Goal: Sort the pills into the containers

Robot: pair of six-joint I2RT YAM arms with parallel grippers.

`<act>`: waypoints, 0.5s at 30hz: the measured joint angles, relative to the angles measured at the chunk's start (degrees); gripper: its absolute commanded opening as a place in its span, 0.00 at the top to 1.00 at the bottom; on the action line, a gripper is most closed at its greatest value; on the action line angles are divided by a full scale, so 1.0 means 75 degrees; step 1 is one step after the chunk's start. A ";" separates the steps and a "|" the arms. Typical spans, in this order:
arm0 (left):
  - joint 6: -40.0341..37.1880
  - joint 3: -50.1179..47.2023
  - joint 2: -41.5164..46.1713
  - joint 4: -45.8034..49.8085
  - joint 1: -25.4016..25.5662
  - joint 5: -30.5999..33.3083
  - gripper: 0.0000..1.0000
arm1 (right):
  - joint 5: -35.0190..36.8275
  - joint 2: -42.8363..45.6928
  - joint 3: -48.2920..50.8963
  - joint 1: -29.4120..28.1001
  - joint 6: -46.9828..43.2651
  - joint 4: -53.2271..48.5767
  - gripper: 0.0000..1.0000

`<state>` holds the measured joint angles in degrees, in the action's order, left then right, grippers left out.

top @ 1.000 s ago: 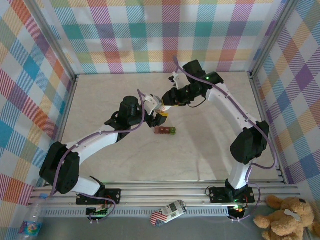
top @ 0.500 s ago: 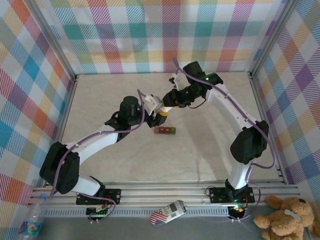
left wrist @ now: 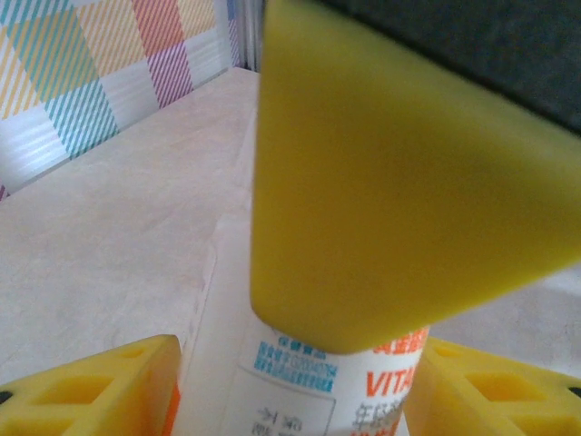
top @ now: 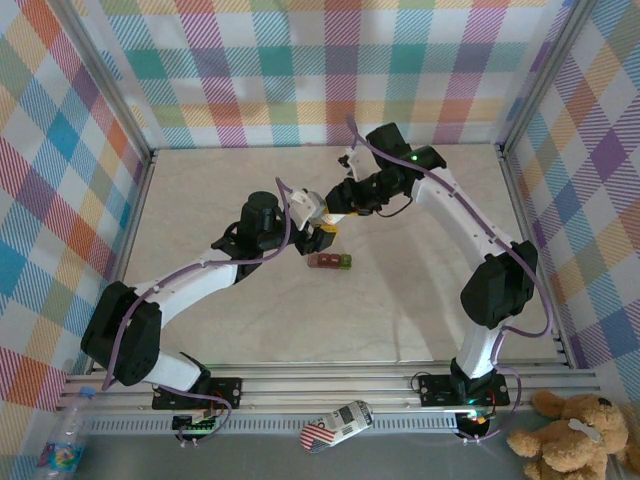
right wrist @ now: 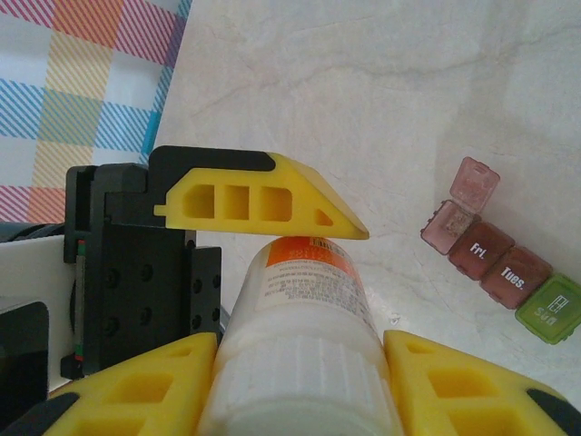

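Observation:
A small white bottle [right wrist: 309, 291] with an orange lower part hangs above the table between both arms. My right gripper [right wrist: 300, 391] is shut on its ribbed white cap. My left gripper [left wrist: 295, 386] is open around the bottle [left wrist: 272, 400] at its labelled lower part, and one of its yellow fingers [right wrist: 263, 204] lies across the orange end. From above, the left gripper [top: 321, 236] and right gripper [top: 338, 207] meet at mid-table. The containers [right wrist: 504, 268] lie on the table in the middle, the far dark red compartment's lid [right wrist: 476, 182] open. The pills are hidden.
The containers [top: 329, 261] lie just in front of the joined grippers. Checked walls enclose the table [top: 420, 300] on three sides, with metal rails along their feet. Bare tabletop stretches to the left and right of the arms.

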<state>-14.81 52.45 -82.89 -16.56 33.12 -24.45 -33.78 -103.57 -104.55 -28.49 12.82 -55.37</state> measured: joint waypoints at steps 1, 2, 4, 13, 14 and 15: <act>0.0000 0.0000 -0.0003 0.0000 0.0003 0.0000 0.36 | 0.0000 0.0000 0.0000 -0.0006 0.0000 0.0000 0.63; 0.0003 0.0000 -0.0006 0.0000 0.0012 0.0000 0.37 | 0.0000 0.0000 0.0000 -0.0006 0.0000 0.0000 0.63; 0.0009 0.0000 -0.0015 0.0000 0.0017 0.0003 0.39 | 0.0000 0.0000 0.0003 -0.0012 0.0003 -0.0003 0.63; -0.0064 0.0003 -0.0029 0.0087 0.0032 -0.0064 0.68 | -0.0038 0.0000 0.0073 -0.0006 0.0047 -0.0015 0.63; -0.0076 0.0015 -0.0029 0.0125 0.0032 -0.0061 0.72 | -0.0044 0.0000 0.0093 -0.0006 0.0055 -0.0006 0.63; -0.0055 0.0023 -0.0029 0.0169 0.0032 -0.0058 0.76 | -0.0047 0.0000 0.0099 -0.0009 0.0061 0.0000 0.62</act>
<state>-15.22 52.62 -83.11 -15.29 33.36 -24.88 -34.13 -103.57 -103.81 -28.56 13.28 -55.37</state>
